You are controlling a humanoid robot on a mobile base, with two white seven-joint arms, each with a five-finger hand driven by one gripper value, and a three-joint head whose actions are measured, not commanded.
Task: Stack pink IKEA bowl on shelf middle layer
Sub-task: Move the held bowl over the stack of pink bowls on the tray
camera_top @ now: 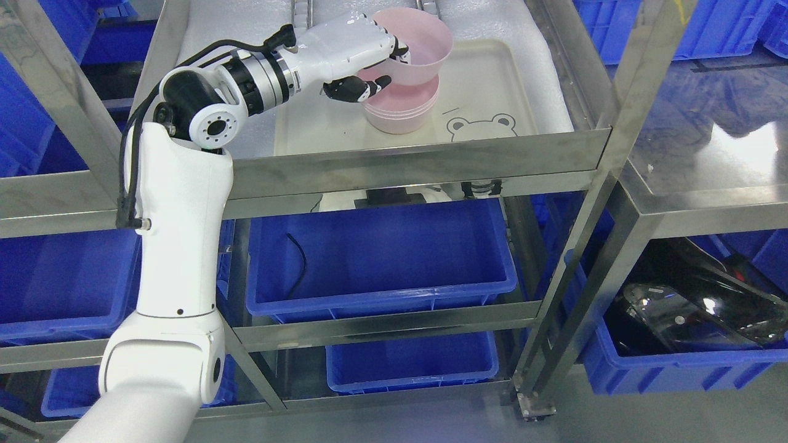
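My left hand [386, 60] reaches in from the lower left onto the shelf's upper layer and is shut on a pink bowl [418, 46], thumb under its wall and fingers over the near rim. That bowl hangs tilted just above a stack of pink bowls [401, 109], partly nested in the top one. The stack stands on a cream tray [492, 80] with a bear drawing. My right arm is out of sight.
The steel shelf rail [418, 161] runs across in front of the tray. Blue bins [381, 258] fill the layers below. A second steel rack [695, 178] stands to the right, with a black object [689, 301] in a blue bin under it.
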